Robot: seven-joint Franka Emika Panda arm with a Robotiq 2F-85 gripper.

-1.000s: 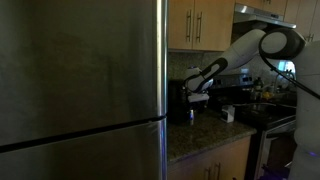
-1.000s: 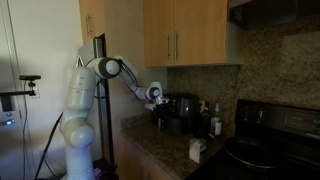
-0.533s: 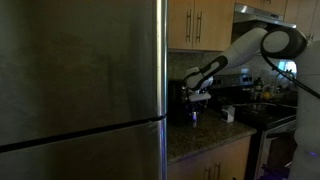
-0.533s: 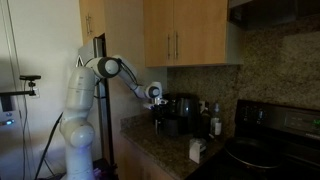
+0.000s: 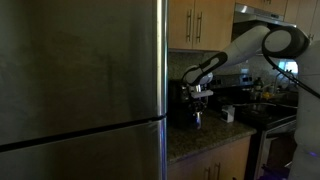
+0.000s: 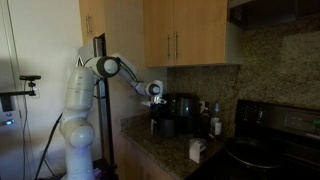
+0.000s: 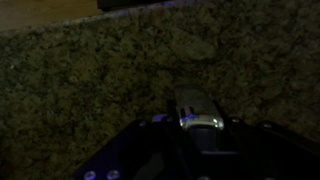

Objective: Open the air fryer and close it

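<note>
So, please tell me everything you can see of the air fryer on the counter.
The air fryer is a small, upright, black glossy appliance. It stands on the granite counter, under wooden cabinets, right beside the steel fridge. The end effector hangs close beside it, pointing down; contact cannot be judged. Its drawer state is too dark to tell.

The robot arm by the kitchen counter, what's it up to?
A white robot arm reaches over the granite counter, with its gripper pointing down right beside the small black air fryer. The pictures are too dark and small to show whether it grips the fryer, or whether the fryer is open.
</note>
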